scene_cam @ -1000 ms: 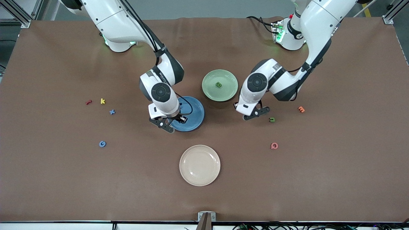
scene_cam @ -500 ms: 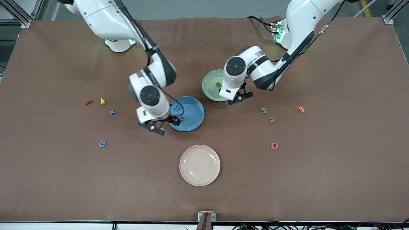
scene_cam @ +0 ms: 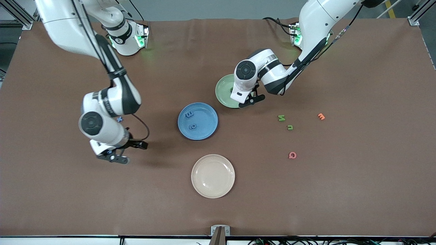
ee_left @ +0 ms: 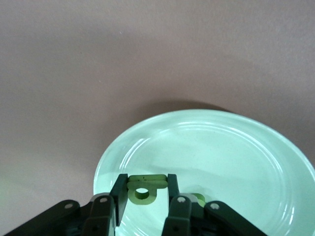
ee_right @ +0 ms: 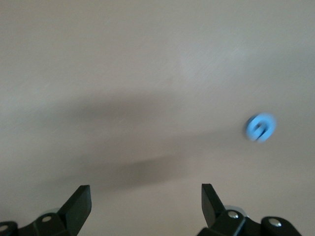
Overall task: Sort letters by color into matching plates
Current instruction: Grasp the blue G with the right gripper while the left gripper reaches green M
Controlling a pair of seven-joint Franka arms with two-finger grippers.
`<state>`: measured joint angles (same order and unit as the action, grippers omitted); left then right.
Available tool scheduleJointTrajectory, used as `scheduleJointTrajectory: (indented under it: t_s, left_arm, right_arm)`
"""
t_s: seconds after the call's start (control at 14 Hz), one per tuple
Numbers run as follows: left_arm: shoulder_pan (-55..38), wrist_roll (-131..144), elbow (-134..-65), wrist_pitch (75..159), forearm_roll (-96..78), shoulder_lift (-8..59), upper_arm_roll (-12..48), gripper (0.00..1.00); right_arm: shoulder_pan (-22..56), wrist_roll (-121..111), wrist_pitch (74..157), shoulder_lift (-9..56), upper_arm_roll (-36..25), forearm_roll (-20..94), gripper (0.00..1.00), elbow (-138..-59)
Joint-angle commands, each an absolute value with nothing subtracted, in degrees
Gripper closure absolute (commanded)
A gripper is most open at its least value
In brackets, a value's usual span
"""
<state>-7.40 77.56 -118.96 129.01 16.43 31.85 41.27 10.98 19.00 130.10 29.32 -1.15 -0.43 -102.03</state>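
Where front view looks down on brown table [scene_cam: 357, 190]: blue plate [scene_cam: 204, 131] mid-table holds two blue letters [scene_cam: 189, 114]; left gripper [scene_cam: 251, 100] over green plate [scene_cam: 223, 92].
Left wrist: fingers pinch green letter [ee_left: 143, 187].
Right wrist: right gripper [ee_right: 146, 202] spread wide, empty, round blue letter [ee_right: 260, 127] nearby.

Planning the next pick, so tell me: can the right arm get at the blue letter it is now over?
Probably yes. The right gripper hangs open over bare table with the round blue letter lying alone beneath it, and nothing stands between them. The left gripper, holding a green letter, is away over the green plate.
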Motion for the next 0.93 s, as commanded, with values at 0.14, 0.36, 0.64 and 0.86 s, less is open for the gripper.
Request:
scheduleJointTrajectory:
  t_s: [0.14, 0.36, 0.64, 0.86]
  left_arm:
    - [-7.29, 77.96, -119.36, 130.43, 15.73, 31.64, 41.66, 0.28]
    - [-6.25, 77.00, -119.36, 130.43, 15.73, 30.85, 41.84, 0.00]
    - [0.24, 70.52, -119.00, 129.99, 15.73, 28.48, 44.37, 0.00]
    - [8.94, 62.51, -119.09, 129.82, 15.91, 28.39, 47.98, 0.00]
  right_arm:
    - [2.92, 4.78, 134.73, 30.76, 0.09, -0.97, 0.14, -102.66]
    - [-0.78, -2.18, 137.80, 33.21, 0.18, -0.53, 0.22, -102.74]
    - [-2.19, -3.78, 141.06, 35.85, 0.26, -0.44, 0.22, -103.01]
    - [-2.29, -3.69, 142.55, 36.39, 0.35, 0.00, 0.22, -104.32]
